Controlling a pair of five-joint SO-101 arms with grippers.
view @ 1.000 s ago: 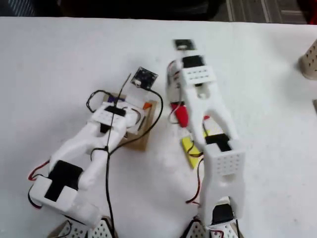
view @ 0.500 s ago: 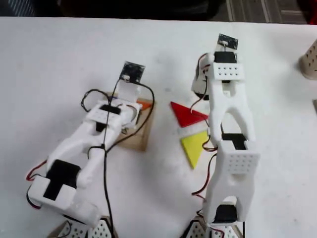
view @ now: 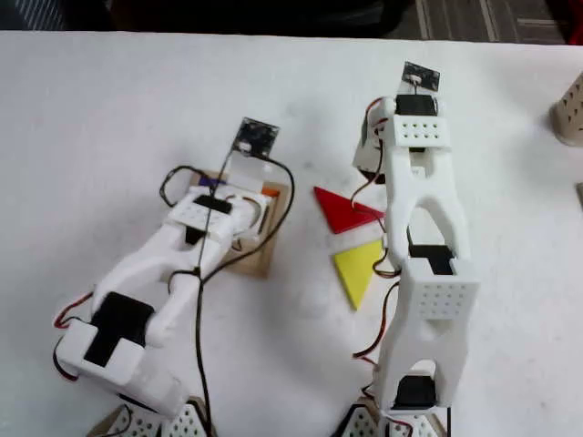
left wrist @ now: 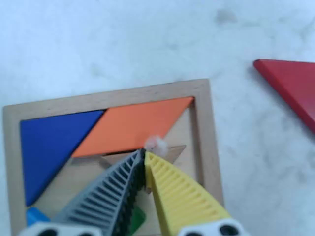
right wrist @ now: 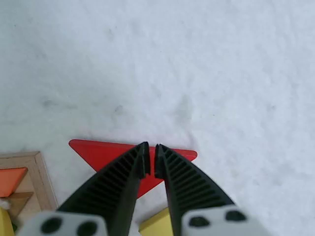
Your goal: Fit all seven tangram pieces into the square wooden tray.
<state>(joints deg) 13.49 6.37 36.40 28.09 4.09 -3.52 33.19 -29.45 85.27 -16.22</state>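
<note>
I've got the left gripper (left wrist: pixel 144 156) down over the wooden tray (left wrist: pixel 204 128). Its grey and yellow fingers are pressed together, nothing between them. The tip sits at the edge of the orange parallelogram (left wrist: pixel 133 125), over a brown, wood-coloured triangle. I can't tell if it touches the wood.

In the tray, the orange piece lies along the far rim, with the blue triangle (left wrist: pixel 49 142) touching its slanted end. A green piece (left wrist: pixel 137 219) and a light blue piece (left wrist: pixel 34 215) peek out beside the fingers, mostly hidden.

The right gripper (right wrist: pixel 151 160) hangs over the red triangle (right wrist: pixel 98 150). Its black fingers are drawn almost together with just a thin slit left, gripping nothing. I can't tell whether they touch the piece.

From the high view, the red triangle (view: pixel 342 211) and the yellow triangle (view: pixel 358 267) lie flat on the white table (view: pixel 118 109), outside the tray, between it and the right arm. Red is farther from the arm bases and yellow nearer. They are just beside each other with a slim gap. The left arm covers most of the tray (view: pixel 262 262), so only its rim and one corner show.
</note>
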